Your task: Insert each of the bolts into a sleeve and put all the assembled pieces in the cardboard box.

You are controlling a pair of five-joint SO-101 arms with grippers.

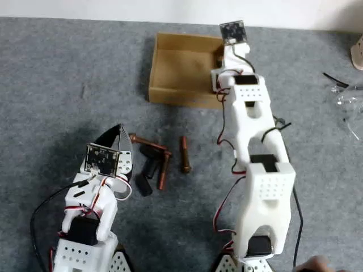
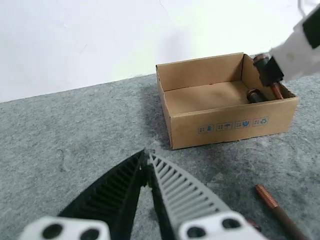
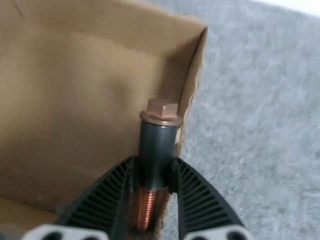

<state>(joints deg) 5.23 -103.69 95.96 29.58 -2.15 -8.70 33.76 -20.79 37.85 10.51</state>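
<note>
My right gripper [image 3: 154,162] is shut on an assembled piece [image 3: 156,145], a copper bolt inside a black sleeve, held over the right end of the cardboard box [image 1: 170,93]. From the left wrist view this held piece [image 2: 267,70] hangs above the box [image 2: 227,125], and another assembled piece [image 2: 253,95] lies inside. Three loose copper bolts [image 1: 185,154] [image 1: 164,170] [image 1: 148,140] and three black sleeves [image 1: 150,166] [image 1: 143,185] lie on the carpet. My left gripper [image 2: 148,156] is shut and empty, just left of that pile [image 1: 118,137].
Grey carpet covers the table. One bolt [image 2: 276,206] lies on it to the side of my left gripper. Clear plastic bits and a black wire [image 1: 343,93] lie at the far right. A white wall runs behind the box.
</note>
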